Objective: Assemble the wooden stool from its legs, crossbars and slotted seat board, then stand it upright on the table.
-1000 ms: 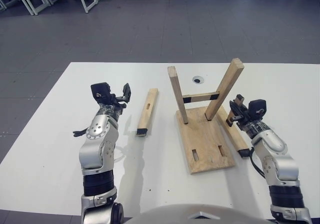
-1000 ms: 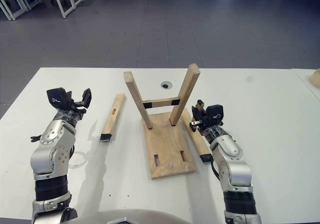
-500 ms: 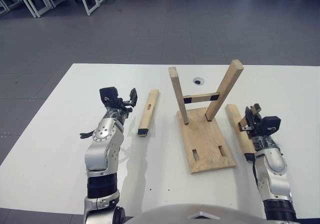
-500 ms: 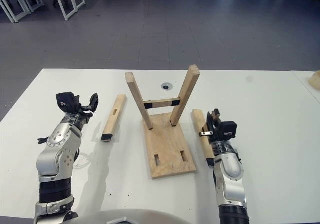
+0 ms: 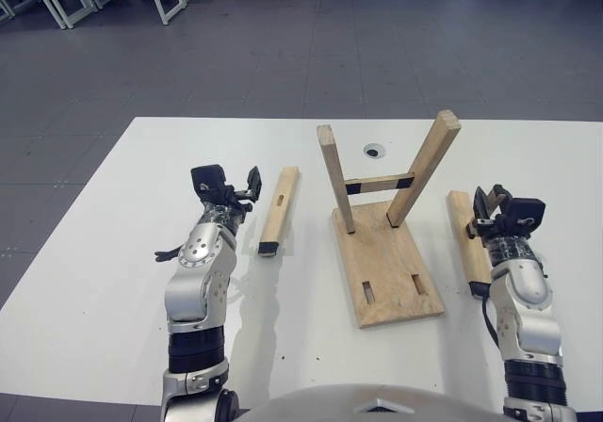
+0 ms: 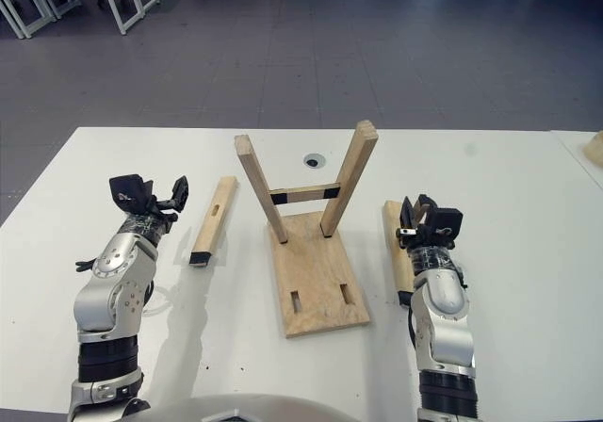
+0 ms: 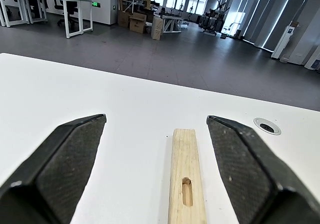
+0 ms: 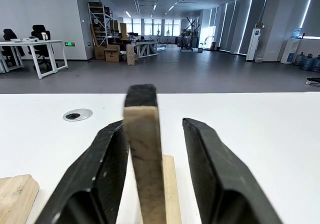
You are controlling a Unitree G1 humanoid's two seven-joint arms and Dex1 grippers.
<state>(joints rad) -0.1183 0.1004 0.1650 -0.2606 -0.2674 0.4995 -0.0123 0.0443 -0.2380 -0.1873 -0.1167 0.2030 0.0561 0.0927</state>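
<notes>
The slotted seat board (image 5: 388, 264) lies flat on the white table (image 5: 104, 290). Two legs (image 5: 334, 179) joined by a crossbar (image 5: 379, 185) stand up from its far end. One loose leg (image 5: 279, 210) lies left of the board, and my left gripper (image 5: 237, 186) hovers open just left of it; the left wrist view shows that leg (image 7: 186, 184) between the spread fingers (image 7: 70, 154). Another loose leg (image 5: 468, 241) lies right of the board. My right gripper (image 5: 494, 207) sits over it, opening around a short black-tipped crossbar (image 8: 143, 149) that tilts upward.
A round cable hole (image 5: 375, 149) sits in the table behind the standing legs. Bare tabletop lies at the front left and far right. Grey floor and white table frames lie beyond the far edge.
My right gripper has moved right, away from the seat board, with the crossbar in it. The loose leg under it has shifted right too. My left gripper has edged toward the left loose leg.
</notes>
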